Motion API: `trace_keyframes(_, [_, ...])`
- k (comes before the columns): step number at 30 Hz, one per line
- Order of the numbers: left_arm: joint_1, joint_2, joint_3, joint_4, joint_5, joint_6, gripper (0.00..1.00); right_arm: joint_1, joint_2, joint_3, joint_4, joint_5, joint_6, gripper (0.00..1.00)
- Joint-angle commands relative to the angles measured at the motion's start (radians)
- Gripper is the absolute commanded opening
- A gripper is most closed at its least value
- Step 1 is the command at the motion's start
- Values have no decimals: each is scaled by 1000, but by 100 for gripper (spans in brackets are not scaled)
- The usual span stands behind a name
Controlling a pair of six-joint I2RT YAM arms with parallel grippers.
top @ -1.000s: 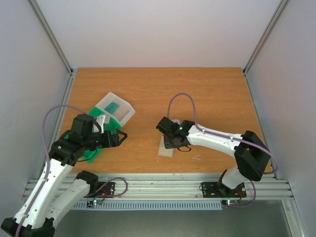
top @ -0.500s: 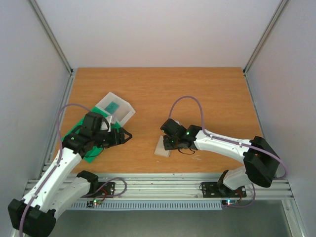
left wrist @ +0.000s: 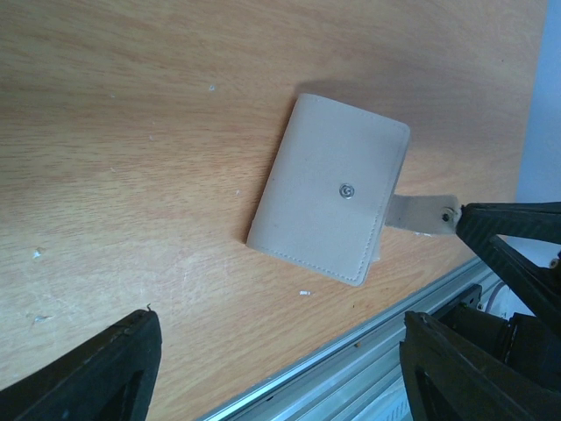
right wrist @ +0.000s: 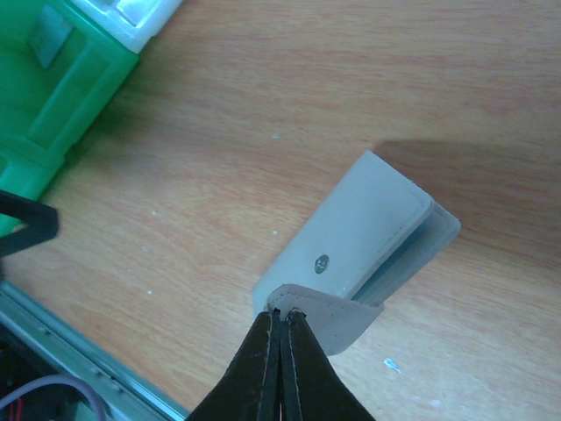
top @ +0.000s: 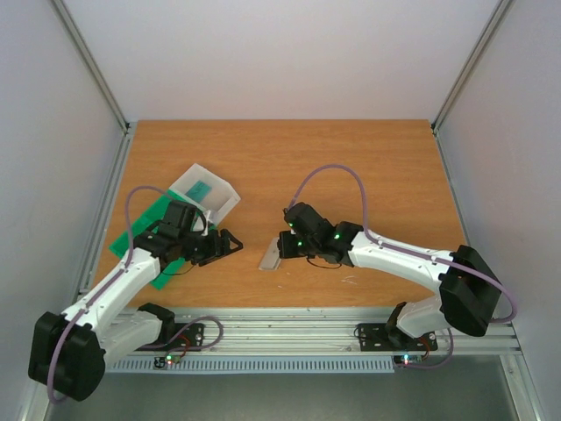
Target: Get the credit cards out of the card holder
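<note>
- The card holder [top: 270,256] is held up over the worktop [top: 368,167] near its front edge, between my two arms. It is folded shut, with a snap stud [left wrist: 347,190] on its upper panel.
- My right jaws are clenched on the holder's side tab [right wrist: 337,317], at the holder's right edge.
- My left jaws hang released and spread wide, just left of the holder and clear of it.
- I cannot see any cards inside the sleeve.
- Further left, the green tray [right wrist: 53,96] sits partly under my left arm.
- The clear box [top: 223,203] touches the tray's far end, with a teal card [top: 201,189] in it.
</note>
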Motion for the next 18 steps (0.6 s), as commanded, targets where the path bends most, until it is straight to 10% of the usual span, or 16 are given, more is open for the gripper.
trace_keyframes(1, [-4, 46, -25, 107, 49, -16, 74, 0, 7, 33, 78, -43, 17, 1])
trace_keyframes(18, [-4, 146, -39, 198, 110, -5, 69, -60, 54, 74, 131, -146, 35, 1])
